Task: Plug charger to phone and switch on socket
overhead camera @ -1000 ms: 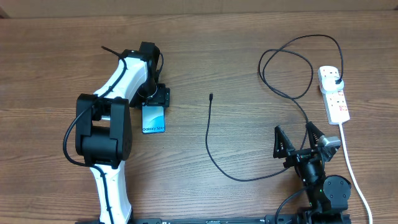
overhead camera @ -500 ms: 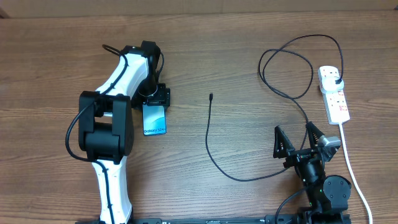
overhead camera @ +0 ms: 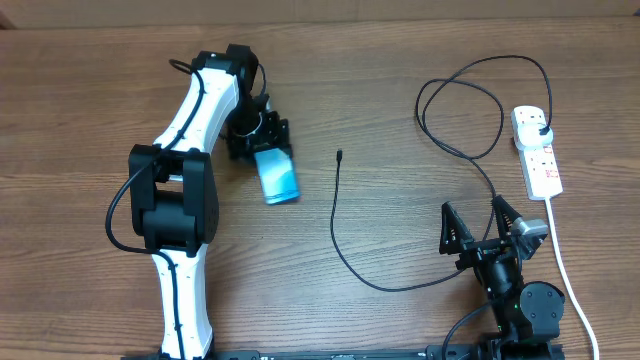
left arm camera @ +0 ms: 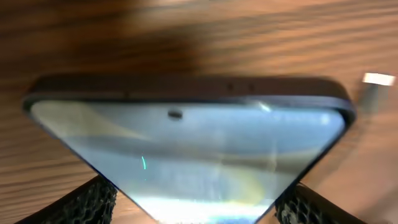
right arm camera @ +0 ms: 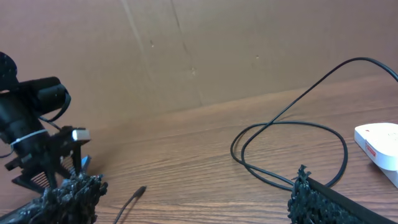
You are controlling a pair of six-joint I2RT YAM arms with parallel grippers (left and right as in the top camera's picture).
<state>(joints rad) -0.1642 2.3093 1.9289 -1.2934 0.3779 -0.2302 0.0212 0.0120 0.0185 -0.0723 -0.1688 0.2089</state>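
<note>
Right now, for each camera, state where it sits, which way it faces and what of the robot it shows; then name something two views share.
Overhead: above the table, looking straight down on phone, charger and socket; both arms show.
Left wrist: on the left hand, looking along the phone held between its fingers.
Right wrist: on the open right hand, low, facing across the table towards a cardboard wall; its fingertips show.
Shared: overhead and right wrist both show charger and socket.
</note>
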